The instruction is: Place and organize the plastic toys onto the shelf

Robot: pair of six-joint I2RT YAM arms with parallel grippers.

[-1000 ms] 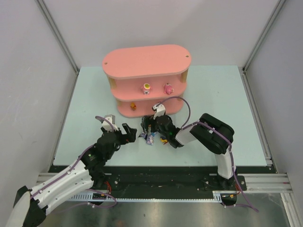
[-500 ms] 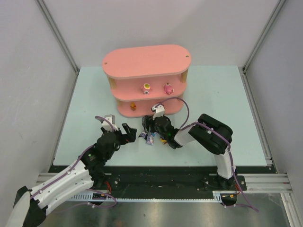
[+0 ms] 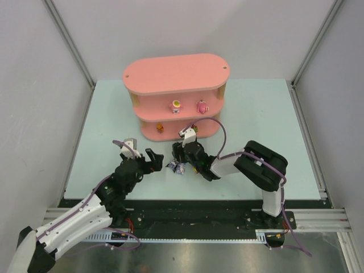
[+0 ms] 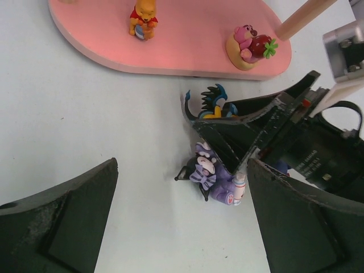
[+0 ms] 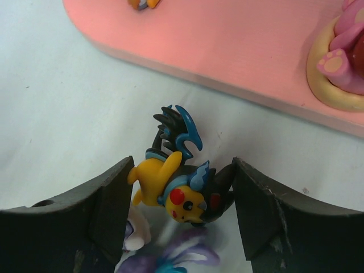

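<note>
yellow toy (image 5: pixel 158 181), clamped in right end effector (image 5: pixel 181 185)

Nothing legible in my views.
My left wrist camera catches faint print on my right gripper (image 4: pixel 219 114), on its black body, too blurred to read.

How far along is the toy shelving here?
Done: on the shelf, two toys stand on the middle tier, a yellow bear and a pink bear on the bottom board. In hand: the right gripper is closed on the yellow and black figurine. Left: the purple figurine lies on the table by the open left gripper.
</note>
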